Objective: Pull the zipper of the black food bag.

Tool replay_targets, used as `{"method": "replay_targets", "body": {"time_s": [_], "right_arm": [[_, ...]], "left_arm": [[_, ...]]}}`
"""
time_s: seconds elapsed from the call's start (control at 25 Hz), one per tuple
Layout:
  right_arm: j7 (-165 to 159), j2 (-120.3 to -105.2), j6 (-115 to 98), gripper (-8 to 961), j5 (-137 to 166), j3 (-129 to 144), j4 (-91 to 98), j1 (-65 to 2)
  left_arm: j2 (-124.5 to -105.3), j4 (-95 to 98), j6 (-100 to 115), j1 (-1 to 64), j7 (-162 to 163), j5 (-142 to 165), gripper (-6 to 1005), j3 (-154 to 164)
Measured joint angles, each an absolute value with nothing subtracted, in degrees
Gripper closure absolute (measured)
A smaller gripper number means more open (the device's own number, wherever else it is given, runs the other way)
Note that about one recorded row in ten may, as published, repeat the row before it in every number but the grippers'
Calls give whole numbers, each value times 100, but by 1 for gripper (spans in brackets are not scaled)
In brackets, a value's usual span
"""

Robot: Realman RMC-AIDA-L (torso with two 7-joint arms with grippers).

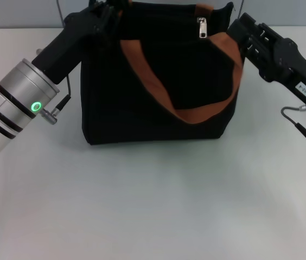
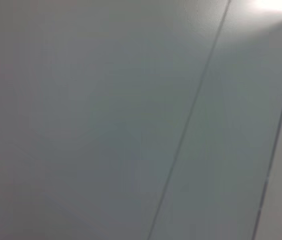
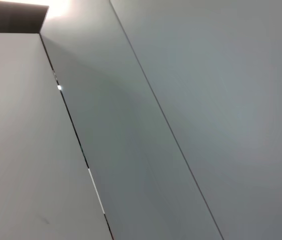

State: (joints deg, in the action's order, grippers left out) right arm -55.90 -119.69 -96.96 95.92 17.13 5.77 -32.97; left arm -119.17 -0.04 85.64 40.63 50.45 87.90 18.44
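Observation:
The black food bag [image 1: 142, 103] stands upright on the white table, with an orange-brown strap [image 1: 158, 86] draped across its front. Its silver zipper [image 1: 202, 27] hangs at the bag's top edge, right of the middle. My left gripper [image 1: 107, 15] is at the bag's top left corner, pressed against the dark fabric. My right gripper [image 1: 236, 33] is at the bag's top right corner, a short way right of the zipper tab. Both wrist views show only plain grey wall panels, with no bag or fingers.
The white table [image 1: 153, 206] stretches out in front of the bag. The left arm [image 1: 17, 103] with its green light reaches in from the left. A cable [image 1: 299, 122] hangs from the right arm.

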Motion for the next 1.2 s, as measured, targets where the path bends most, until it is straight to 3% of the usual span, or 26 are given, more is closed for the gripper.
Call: {"method": "replay_targets", "body": {"time_s": [0.32, 0.4, 0.48, 0.6, 1.08, 1.2], "right_arm": [[-5324, -11965, -9730, 517, 9625, 1783, 499, -3145], [-5268, -11968, -9732, 475, 9626, 1786, 467, -3119], [-5253, -11968, -9733, 285, 9631, 1821, 432, -3103], [-5252, -11963, -9735, 283, 9636, 1953, 426, -3070], [-4525, -11943, -10105, 262, 9637, 2031, 563, -2645], [-4503, -11929, -10211, 256, 9750, 2033, 591, -2645]], "left_arm": [[-11889, 96, 8612, 3858, 5123, 8788, 925, 1466], [-11881, 121, 8745, 3808, 5123, 8787, 800, 1421], [-11870, 311, 9348, 3548, 5153, 8783, 711, 1313], [-11866, 473, 9695, 3351, 5205, 8782, 633, 1276], [-11821, 1308, 10841, 1448, 5205, 8867, 268, 1463], [-11805, 1800, 11156, 1252, 5226, 9261, 239, 2117]]}}
